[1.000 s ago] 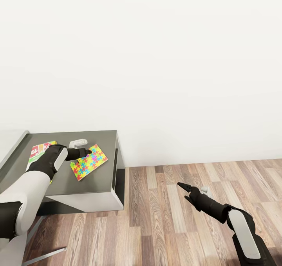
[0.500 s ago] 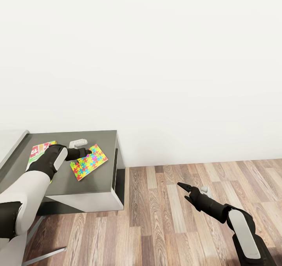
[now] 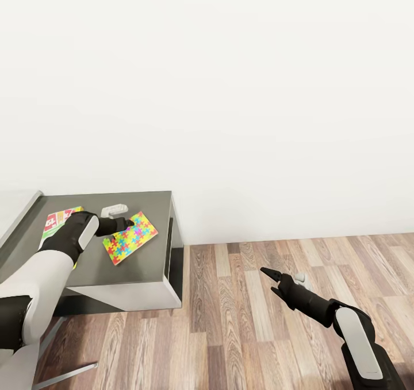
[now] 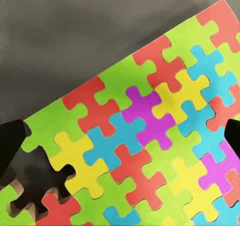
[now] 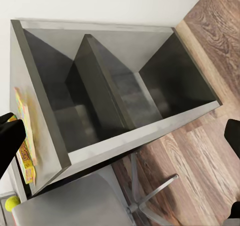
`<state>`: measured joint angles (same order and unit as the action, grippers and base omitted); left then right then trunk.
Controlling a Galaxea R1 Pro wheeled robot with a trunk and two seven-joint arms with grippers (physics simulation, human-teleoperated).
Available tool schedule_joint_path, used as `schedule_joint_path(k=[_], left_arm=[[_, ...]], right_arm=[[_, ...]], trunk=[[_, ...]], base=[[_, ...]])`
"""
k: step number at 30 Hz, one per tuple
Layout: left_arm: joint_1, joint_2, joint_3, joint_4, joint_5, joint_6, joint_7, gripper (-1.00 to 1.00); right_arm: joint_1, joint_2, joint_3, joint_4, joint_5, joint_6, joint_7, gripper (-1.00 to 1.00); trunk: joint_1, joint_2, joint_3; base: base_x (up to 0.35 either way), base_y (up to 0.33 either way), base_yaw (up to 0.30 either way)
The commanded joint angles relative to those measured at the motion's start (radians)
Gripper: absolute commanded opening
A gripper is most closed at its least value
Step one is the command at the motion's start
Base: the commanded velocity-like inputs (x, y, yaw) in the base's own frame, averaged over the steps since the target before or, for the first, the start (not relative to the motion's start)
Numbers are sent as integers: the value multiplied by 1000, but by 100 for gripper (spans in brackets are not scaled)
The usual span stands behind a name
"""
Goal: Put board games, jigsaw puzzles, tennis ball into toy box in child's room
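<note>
Black fingertips (image 4: 11, 143) of the left gripper (image 3: 127, 223) stand spread wide apart in the left wrist view, one at each edge of the picture, released and grasping nothing, with the jigsaw puzzle (image 4: 150, 136) lying flat between and below them. That puzzle (image 3: 130, 237) is an oblong sheet of interlocking pieces in green, yellow, red, blue and magenta; at one corner several pieces are missing or loose, and the dark surface shows through the gap. In the head view the gripper hangs right over the puzzle's far edge, near a small white object (image 3: 114, 209) lying just behind it. The puzzle rests on the dark grey top of a cabinet (image 3: 146, 263) with white sides, close to its right-hand end. Further left on the same top, partly covered by the left arm, lies a board game (image 3: 57, 219) with a white, red and yellow cover. The right gripper (image 3: 275, 279) hangs well apart from the cabinet, over the wood-plank floor (image 3: 241, 321), its dark fingers parted and empty. Its wrist camera looks across at the cabinet's open side, which shows two compartments split by a dark divider (image 5: 102, 93), with the puzzle's bright edge (image 5: 25, 136) seen along the left. A small yellow-green ball (image 5: 11, 202) shows at that picture's corner.
</note>
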<state>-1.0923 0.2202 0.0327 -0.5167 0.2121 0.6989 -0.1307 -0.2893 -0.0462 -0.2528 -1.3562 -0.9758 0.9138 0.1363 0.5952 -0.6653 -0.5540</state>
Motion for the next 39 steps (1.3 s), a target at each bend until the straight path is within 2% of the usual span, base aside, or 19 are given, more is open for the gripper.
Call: schedule_joint_path(k=[1, 10, 31, 34, 39], left_arm=[[0, 0, 4, 7, 1, 15, 1, 100], [0, -1, 8, 7, 1, 45, 4, 100], [0, 3, 10, 7, 7, 37, -14, 100], [0, 3, 9, 6, 7, 35, -33, 100], [0, 2, 2, 6, 3, 31, -115, 100]], right_arm=[[-1, 0, -2, 0, 9, 5, 9, 100], [-1, 0, -2, -1, 9, 5, 9, 100], [-1, 0, -2, 0, 9, 5, 9, 100], [-1, 0, -2, 0, 9, 5, 10, 100], [-1, 0, -2, -1, 10, 6, 11, 100]], trunk=[[0, -1, -1], [0, -1, -1], [0, -1, -1], [0, -1, -1], [0, -1, -1]], base=[[0, 0, 0], [0, 0, 0], [0, 0, 0], [0, 0, 0], [0, 0, 0]])
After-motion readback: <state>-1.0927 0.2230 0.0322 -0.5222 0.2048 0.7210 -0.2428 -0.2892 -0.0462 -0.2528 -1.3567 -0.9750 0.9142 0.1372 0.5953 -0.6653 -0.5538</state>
